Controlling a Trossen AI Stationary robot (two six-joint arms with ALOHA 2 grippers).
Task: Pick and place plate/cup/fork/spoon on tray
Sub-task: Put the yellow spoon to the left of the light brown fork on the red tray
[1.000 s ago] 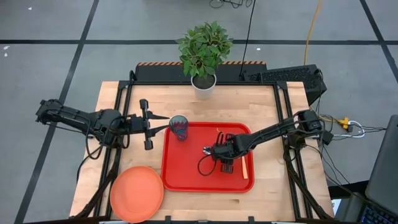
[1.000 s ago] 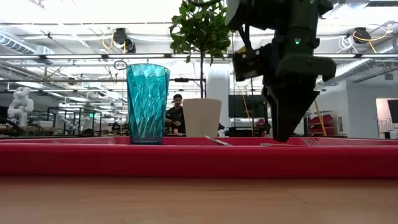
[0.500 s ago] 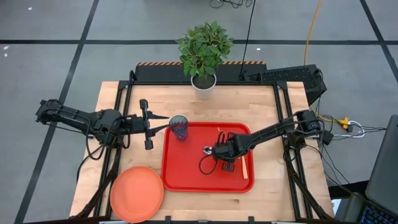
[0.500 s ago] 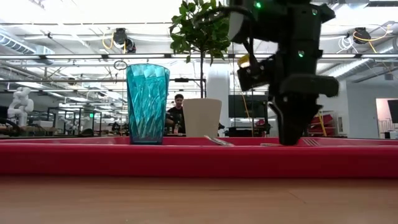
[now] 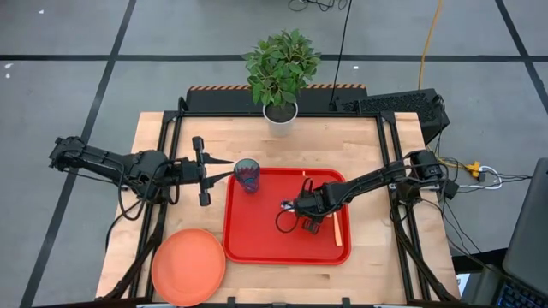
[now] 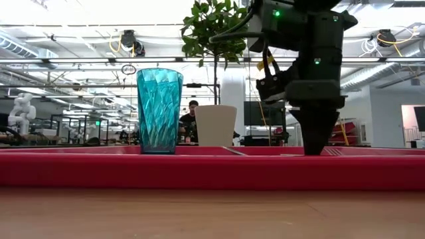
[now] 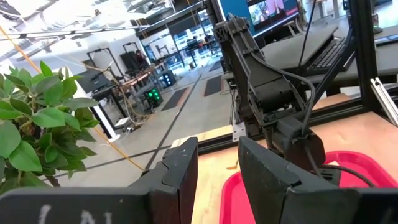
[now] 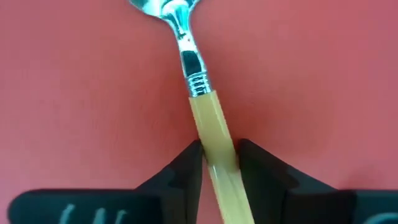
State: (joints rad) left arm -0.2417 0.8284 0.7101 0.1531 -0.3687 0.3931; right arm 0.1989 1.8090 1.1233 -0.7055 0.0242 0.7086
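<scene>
The red tray (image 5: 257, 233) lies mid-table. The teal cup (image 5: 247, 175) stands upright in its far left corner and also shows in the low view (image 6: 159, 109). My right gripper (image 5: 301, 216) is down at the tray floor (image 6: 317, 150), shut on the orange-handled spoon (image 8: 205, 106), whose bowl (image 5: 283, 205) points toward the tray's left. The fork (image 5: 337, 229) lies on the tray by its right rim. The orange plate (image 5: 188, 266) rests flat on the table, near left of the tray. My left gripper (image 5: 202, 171) is open and empty, just left of the cup. My right gripper pinches the spoon's orange handle (image 8: 214, 146) between its two fingers (image 8: 189, 168), a little behind the metal neck. The fingers come from above, pointing down, and lie across the handle. The spoon is level at the tray floor; whether it rests on it I cannot tell.
A white pot with a green plant (image 5: 280, 115) stands at the table's far edge, behind the tray. Bare wood lies left and right of the tray. A person shows far off in the room (image 6: 192, 116).
My right gripper has come more upright and shifted a little over the tray, coming down slightly and closing on the spoon.
</scene>
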